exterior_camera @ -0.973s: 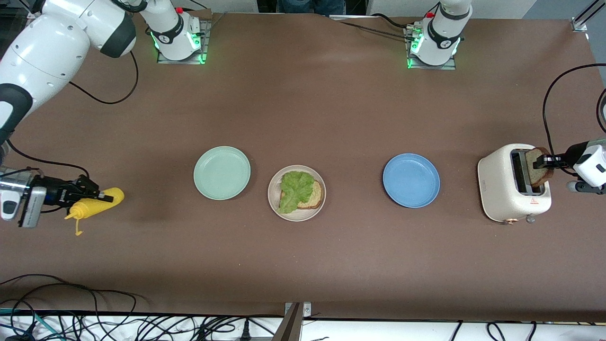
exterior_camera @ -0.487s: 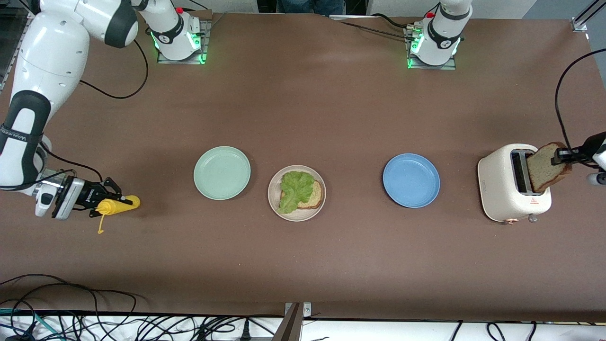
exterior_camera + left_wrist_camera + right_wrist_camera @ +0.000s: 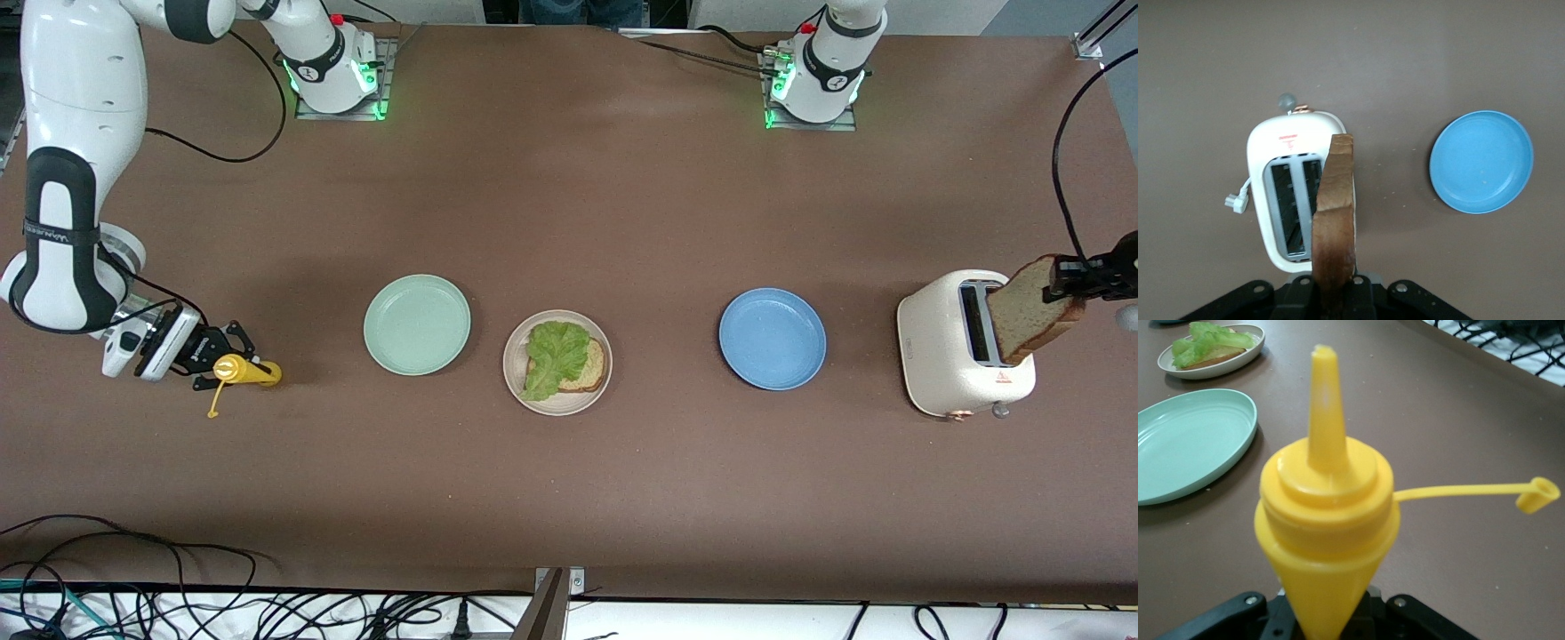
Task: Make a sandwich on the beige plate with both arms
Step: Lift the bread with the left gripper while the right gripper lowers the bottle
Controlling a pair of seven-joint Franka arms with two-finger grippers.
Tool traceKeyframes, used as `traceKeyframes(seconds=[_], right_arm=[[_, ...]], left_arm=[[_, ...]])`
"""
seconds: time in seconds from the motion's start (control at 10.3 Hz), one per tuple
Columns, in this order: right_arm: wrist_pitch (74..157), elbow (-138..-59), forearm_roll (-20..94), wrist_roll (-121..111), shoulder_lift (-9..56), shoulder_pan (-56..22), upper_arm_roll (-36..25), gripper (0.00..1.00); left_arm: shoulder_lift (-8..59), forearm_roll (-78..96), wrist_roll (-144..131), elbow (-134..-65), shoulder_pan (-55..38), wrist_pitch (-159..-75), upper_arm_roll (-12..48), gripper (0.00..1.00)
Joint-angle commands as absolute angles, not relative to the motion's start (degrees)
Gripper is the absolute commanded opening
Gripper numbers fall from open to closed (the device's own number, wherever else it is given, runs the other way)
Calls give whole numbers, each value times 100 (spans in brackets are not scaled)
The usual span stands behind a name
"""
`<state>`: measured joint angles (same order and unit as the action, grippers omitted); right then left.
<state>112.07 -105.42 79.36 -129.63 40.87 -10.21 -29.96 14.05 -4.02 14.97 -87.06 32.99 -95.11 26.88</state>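
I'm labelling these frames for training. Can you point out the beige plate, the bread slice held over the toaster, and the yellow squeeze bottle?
beige plate [image 3: 557, 406]: front view, bare rim nearest the camera.
bread slice [image 3: 1336, 207]: left wrist view, crust edge of the slice.
yellow squeeze bottle [image 3: 1328, 513]: right wrist view, cap below the nozzle.

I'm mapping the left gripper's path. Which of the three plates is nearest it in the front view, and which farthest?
From the left gripper, shut on the bread slice over the toaster:
1. Blue plate, toward the left arm's end.
2. Beige plate, mid-table, holding bread and lettuce.
3. Green plate, toward the right arm's end.
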Motion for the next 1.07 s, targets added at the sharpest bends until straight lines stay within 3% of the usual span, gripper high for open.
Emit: traceKeyframes(seconds=[0.0, 0.58, 0.68, 0.88, 0.97], right_arm=[[11321, -10968, 7849, -13429, 3709, -861, -2777, 0], [11294, -11039, 7901, -13254, 3594, -782, -2769, 0], [11294, -11056, 7910, -13245, 3612, -756, -2769, 8], [11294, -11065, 7910, -13228, 3604, -747, -2769, 73], [11294, -11065, 7936, -13228, 3604, -712, -2769, 91]], left_arm=[[1433, 156, 1477, -8596, 3314, -9369, 2909, 0], [1774, 1202, 66, -8604, 2181, -9387, 2936, 0], [1880, 1474, -17, -8604, 2049, -9395, 2936, 0], [2230, 2377, -26, -8604, 1864, -9422, 2936, 0], [2485, 2817, -18, -8596, 1768, -9465, 2936, 0]])
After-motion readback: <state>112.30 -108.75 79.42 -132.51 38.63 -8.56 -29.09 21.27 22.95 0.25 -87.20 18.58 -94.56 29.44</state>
